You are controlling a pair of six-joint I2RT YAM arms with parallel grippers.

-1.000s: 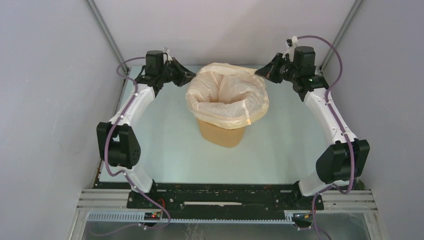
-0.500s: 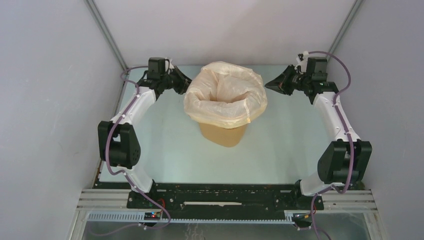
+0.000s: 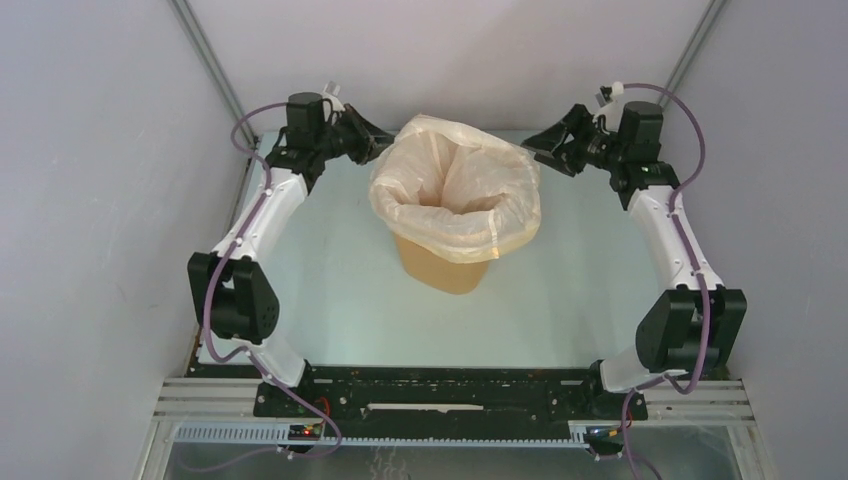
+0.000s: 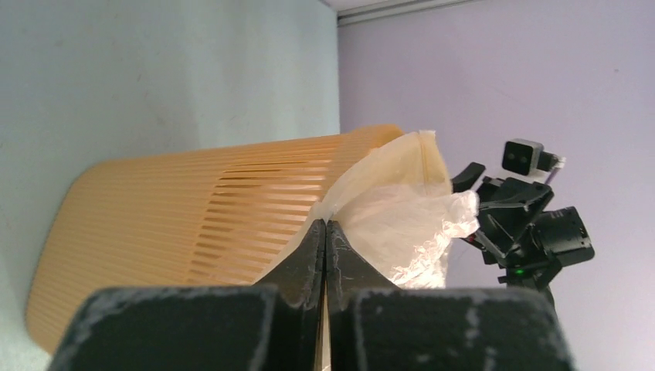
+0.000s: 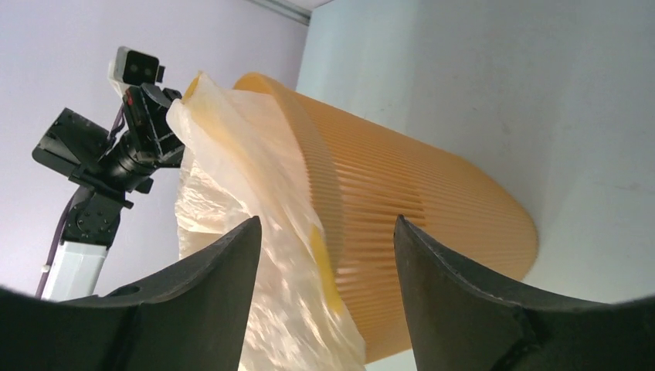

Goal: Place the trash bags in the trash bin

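The trash bin (image 3: 445,268) stands upright near the middle of the tabletop (image 3: 330,300). The trash bag (image 3: 455,185) is seated in its mouth, with the film ballooning well above and outside the rim. At 6 o'clock of the mouth the bag's yellowish rim is seen turned outward over the bin's edge. From 10 through 2 o'clock the film stands up loose and puffed.

The left hand (image 3: 378,138) is placed at about 10 o'clock of the mouth. In its wrist view the fingers are pressed tight together, with a fold of the bag's film pinched at their tips. The right hand (image 3: 545,150) is held at about 2 o'clock, just beside the film. In its wrist view the fingers are spread wide, with nothing gripped between them and the bag and bin lying beyond the gap.

The step in hand is judged to be the lining of the bin, which appears largely done on the near side and unfinished on the far side. The next move probably calls for the film at 2 o'clock to be caught by the right hand. The far rim could then be drawn outward and down over the bin's edge by both hands together. A gentle, even pull would be needed, since the thin film may slip or tear and the light bin could be tipped.
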